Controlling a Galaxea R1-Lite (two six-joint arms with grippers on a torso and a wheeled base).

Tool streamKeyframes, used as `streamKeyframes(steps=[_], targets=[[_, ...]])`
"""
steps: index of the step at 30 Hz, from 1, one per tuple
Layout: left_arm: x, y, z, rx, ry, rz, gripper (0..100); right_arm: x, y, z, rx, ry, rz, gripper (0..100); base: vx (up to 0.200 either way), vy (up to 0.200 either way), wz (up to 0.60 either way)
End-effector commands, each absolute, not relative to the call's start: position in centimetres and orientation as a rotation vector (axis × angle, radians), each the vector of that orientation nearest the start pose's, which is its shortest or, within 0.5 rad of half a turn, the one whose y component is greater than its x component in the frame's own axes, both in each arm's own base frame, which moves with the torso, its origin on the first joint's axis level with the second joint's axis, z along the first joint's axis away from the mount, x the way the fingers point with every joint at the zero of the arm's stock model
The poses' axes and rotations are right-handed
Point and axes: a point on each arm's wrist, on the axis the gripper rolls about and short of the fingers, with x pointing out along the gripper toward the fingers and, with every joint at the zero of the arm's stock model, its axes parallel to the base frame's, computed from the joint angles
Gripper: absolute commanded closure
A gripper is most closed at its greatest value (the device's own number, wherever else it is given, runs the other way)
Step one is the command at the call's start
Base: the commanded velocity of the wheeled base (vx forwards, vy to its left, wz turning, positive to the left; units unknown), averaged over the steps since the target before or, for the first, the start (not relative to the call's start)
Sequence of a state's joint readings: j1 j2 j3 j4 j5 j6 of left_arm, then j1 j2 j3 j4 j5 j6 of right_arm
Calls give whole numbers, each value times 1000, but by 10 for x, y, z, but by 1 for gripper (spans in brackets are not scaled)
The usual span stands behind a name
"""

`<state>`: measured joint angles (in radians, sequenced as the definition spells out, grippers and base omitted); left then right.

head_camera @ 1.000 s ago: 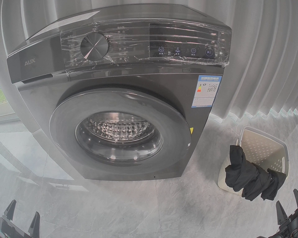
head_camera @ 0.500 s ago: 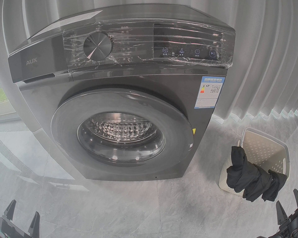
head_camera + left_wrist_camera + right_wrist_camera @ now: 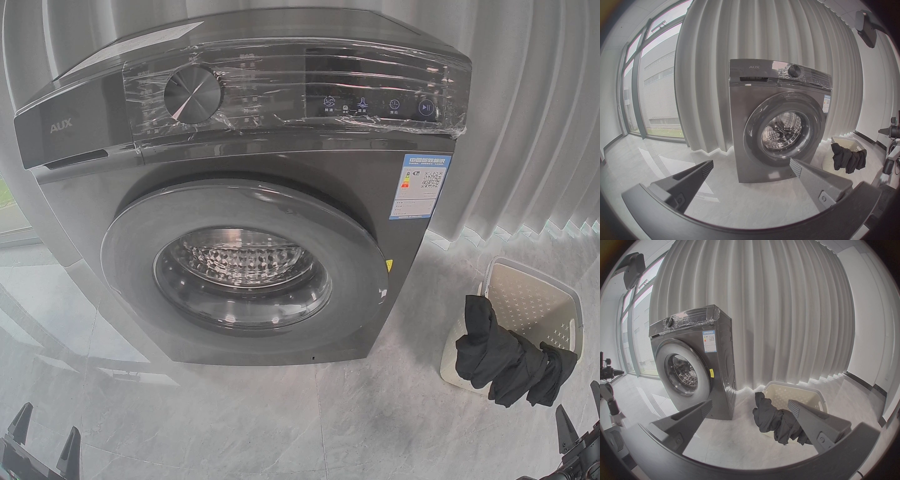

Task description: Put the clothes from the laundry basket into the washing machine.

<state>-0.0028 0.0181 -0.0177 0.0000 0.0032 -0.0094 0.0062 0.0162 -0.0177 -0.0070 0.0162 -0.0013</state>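
Note:
A dark grey front-loading washing machine (image 3: 250, 187) (image 3: 778, 118) (image 3: 693, 365) stands ahead with its round glass door (image 3: 244, 275) shut. To its right on the floor sits a beige laundry basket (image 3: 534, 300) (image 3: 800, 393) (image 3: 850, 143). Black clothes (image 3: 506, 362) (image 3: 775, 421) (image 3: 848, 157) hang over the basket's front rim. My left gripper (image 3: 45, 434) (image 3: 750, 168) is open at the lower left, well short of the machine. At the lower right, my right gripper (image 3: 581, 409) (image 3: 750, 408) is open, close to the basket and holding nothing.
White pleated curtains (image 3: 531, 125) hang behind the machine and the basket. Large windows (image 3: 653, 84) run along the wall to the left. Bare grey tiled floor (image 3: 312, 419) lies between me and the machine.
The whole head view has shifted slightly back and forth, so the camera has moved. Both grippers, the clothes and the basket have stayed as they were.

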Motion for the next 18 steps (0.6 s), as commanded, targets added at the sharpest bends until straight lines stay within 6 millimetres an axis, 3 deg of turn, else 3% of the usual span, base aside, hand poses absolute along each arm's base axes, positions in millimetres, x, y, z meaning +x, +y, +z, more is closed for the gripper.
streamKeyframes(steps=[1, 16, 18], targets=[[-23, 0, 76, -9, 3, 2, 0, -22, 0, 76, -2, 0, 23, 0, 0, 0, 0], [-23, 0, 76, -18, 0, 0, 0, -22, 0, 76, -2, 0, 23, 0, 0, 0, 0], [-23, 0, 76, -20, 0, 0, 0, -22, 0, 76, -2, 0, 23, 0, 0, 200, 0]])
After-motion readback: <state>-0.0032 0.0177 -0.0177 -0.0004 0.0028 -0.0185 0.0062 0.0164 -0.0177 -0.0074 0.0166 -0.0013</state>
